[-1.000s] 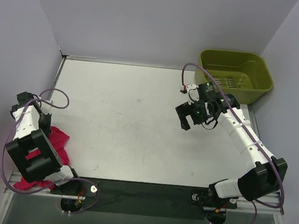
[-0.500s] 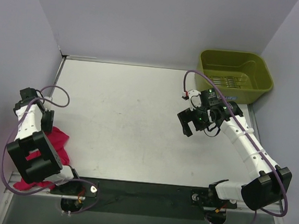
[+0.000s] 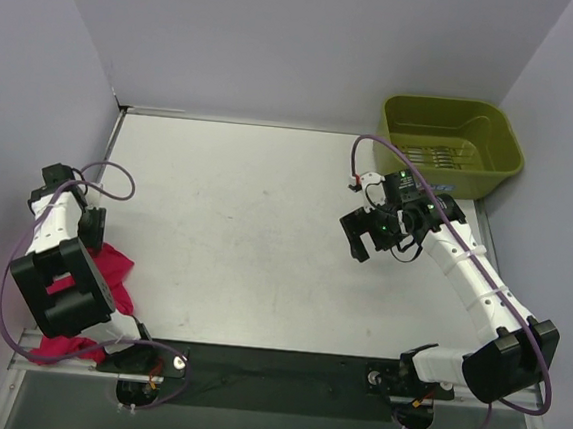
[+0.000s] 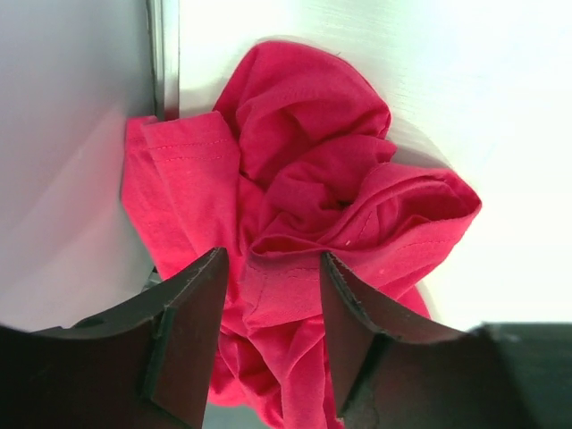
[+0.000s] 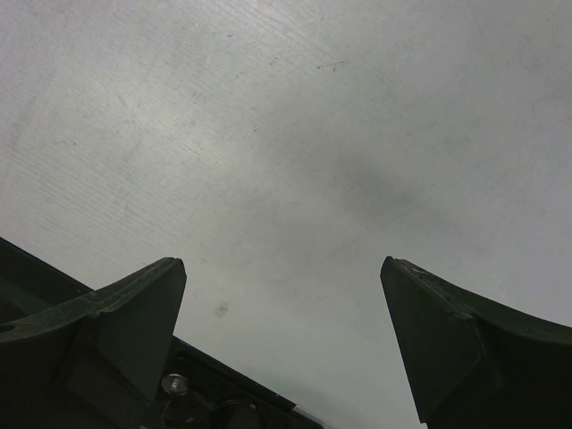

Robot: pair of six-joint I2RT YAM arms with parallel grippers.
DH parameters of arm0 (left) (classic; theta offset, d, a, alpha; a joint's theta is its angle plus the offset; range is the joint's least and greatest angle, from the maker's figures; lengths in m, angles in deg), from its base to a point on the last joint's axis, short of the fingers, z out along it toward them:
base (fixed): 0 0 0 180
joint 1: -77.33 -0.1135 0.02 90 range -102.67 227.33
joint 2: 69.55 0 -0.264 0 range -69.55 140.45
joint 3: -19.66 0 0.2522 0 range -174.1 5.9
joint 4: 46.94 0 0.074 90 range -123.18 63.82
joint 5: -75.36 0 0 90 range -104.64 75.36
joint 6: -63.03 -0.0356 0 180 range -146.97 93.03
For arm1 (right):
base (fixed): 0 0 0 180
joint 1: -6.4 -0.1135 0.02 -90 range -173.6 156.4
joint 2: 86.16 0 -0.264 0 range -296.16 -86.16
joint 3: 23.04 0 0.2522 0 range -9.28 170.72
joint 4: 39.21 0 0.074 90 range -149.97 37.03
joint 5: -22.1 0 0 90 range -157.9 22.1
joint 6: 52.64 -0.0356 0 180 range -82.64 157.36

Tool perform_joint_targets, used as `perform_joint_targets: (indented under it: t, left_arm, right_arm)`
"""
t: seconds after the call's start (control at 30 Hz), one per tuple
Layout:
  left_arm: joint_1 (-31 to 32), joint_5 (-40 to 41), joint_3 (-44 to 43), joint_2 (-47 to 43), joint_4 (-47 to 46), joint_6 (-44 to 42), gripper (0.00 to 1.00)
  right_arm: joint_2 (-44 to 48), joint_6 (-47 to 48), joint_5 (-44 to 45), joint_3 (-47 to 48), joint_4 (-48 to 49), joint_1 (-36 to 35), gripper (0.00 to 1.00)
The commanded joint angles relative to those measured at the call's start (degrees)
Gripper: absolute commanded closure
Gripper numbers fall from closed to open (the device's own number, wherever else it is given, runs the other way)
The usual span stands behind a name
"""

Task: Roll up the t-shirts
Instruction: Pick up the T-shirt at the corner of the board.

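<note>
At the near left corner of the surface, the magenta-red t-shirt lies crumpled in a loose bunch, not rolled. In the top view most of it is hidden under the left arm, with red cloth showing on either side of the wrist. The left wrist view shows one hemmed edge lapping over the metal rail along the surface's left side, against the wall. The left end effector hangs right over the bunch with its fingers apart, and a fold of the cloth sits in the gap between them. Whether the pads actually touch that fold is hard to make out.

Farther in and to the right, the right end effector hovers above bare surface with its fingers spread wide and nothing between them, well apart from the t-shirt.

At the far right corner stands an olive-green plastic tub, just beyond the right arm's wrist.
</note>
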Motion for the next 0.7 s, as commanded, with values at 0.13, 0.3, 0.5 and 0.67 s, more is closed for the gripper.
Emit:
perform_joint_targets:
  t: [0.13, 0.3, 0.5, 0.67]
  left_arm:
    - [0.16, -1.64, -1.91, 2.43, 1.89, 3.26, 0.51]
    - [0.16, -3.22, -1.83, 2.70, 2.25, 3.78, 0.63]
    - [0.25, -5.76, -3.31, 2.18, 4.17, 3.26, 1.00]
    - [9.69, -15.67, -15.77, -1.25, 11.36, 4.31, 1.00]
  right_arm:
    - [1.18, 0.50, 0.65, -0.28, -0.50, -0.22, 0.01]
    - [0.74, 0.67, 0.74, -0.28, -0.50, -0.31, 0.01]
    - [0.12, 1.03, 1.26, 0.07, -0.07, -0.22, 0.01]
    - [-1.02, -0.55, 3.28, 3.22, 0.81, 1.18, 0.01]
